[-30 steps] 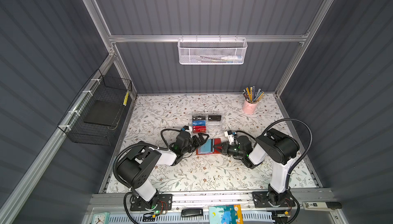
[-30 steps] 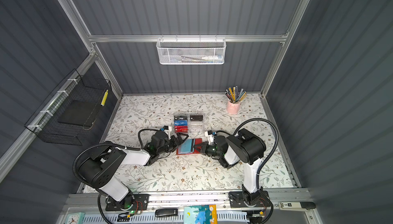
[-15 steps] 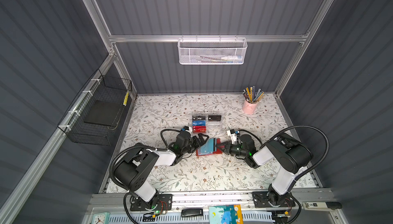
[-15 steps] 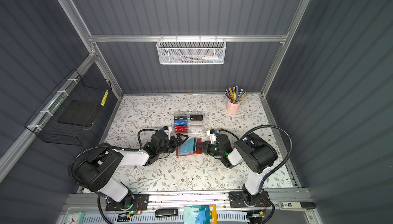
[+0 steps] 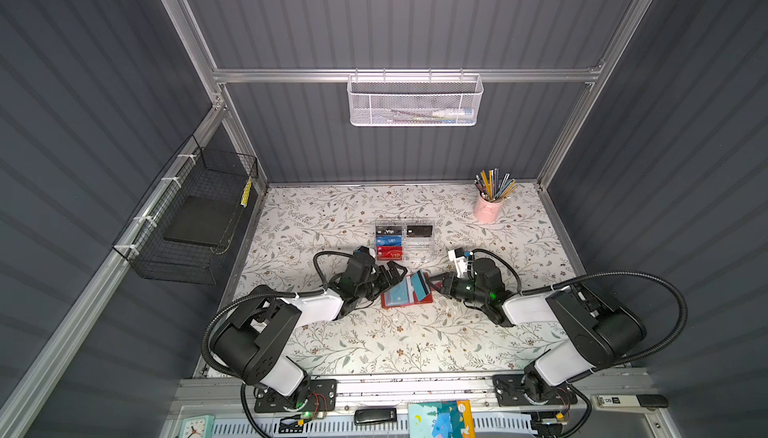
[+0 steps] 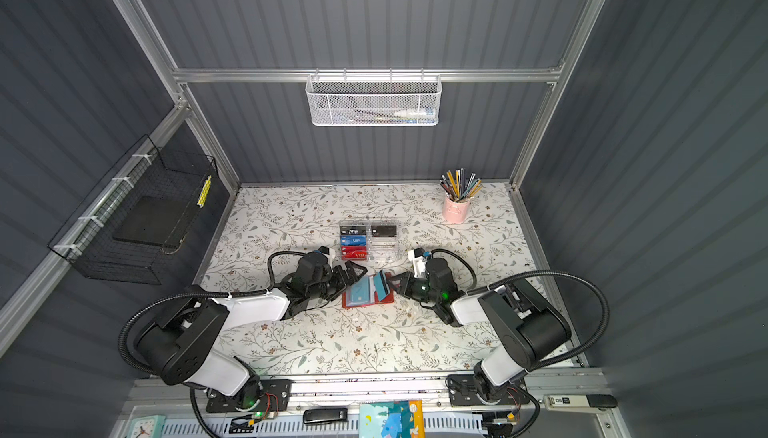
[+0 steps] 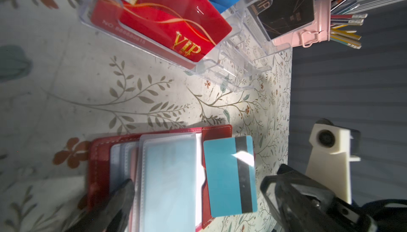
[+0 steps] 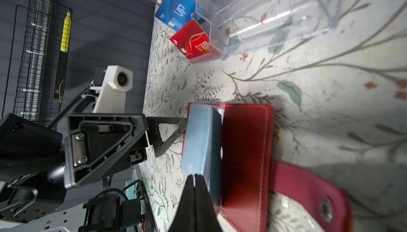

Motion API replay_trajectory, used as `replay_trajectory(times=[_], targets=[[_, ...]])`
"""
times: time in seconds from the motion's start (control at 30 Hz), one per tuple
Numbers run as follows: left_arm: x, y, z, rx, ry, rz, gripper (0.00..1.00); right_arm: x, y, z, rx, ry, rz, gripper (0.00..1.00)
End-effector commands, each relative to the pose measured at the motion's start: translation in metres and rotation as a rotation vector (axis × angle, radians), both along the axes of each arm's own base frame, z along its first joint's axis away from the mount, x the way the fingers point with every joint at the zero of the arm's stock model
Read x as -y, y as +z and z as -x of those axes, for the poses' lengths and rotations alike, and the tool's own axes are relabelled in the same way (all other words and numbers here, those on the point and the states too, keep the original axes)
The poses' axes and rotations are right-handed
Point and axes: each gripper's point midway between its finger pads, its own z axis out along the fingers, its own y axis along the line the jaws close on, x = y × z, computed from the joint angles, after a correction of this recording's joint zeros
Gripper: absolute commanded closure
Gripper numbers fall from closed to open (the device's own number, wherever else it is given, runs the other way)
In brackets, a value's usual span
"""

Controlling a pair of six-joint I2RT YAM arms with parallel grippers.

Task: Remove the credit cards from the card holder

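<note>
The card holder lies open on the floral worktop, between the 2 arms and just in front of a clear rack. The right claw is pressed together, pinching the edge of a teal card. This card shows its black stripe and stands tilted over the holder's right half, beside the mouth of the top sleeve. I cannot tell whether it still touches the sleeve.

A light-blue card sits inside that clear sleeve, on top of the stack of sleeves. The left claw is spread wide at the holder's left side and grips nothing. 1 of its fingers lies over the holder's left leaf, and in the right wrist view its tip meets the edge of the sleeve stack.

The pink-red strap tab sticks up off the worktop past the holder's right cover, on the right claw's side. The rack's left column holds 3 VIP cards: black, blue and red. A pink cup of pencils stands near the far right corner, well apart from the holder.
</note>
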Motion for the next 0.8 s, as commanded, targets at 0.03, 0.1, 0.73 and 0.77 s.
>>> replay_trajectory(times=[0.03,0.1,0.73,0.77], targets=[[-0.008,-0.007,0.009,-0.046,-0.023,-0.101,0.0,0.003,0.006,-0.009,0.019,-0.023,0.052,1.0],[-0.007,-0.001,0.007,-0.036,-0.027,-0.102,0.0,0.003,0.004,-0.011,0.007,-0.022,0.068,1.0],[0.04,0.05,-0.003,0.019,-0.11,0.044,0.0,0.019,-0.029,0.016,-0.063,-0.007,0.147,0.63],[0.047,0.049,-0.003,0.022,-0.12,0.045,0.0,0.019,-0.031,0.018,-0.068,-0.005,0.145,0.64]])
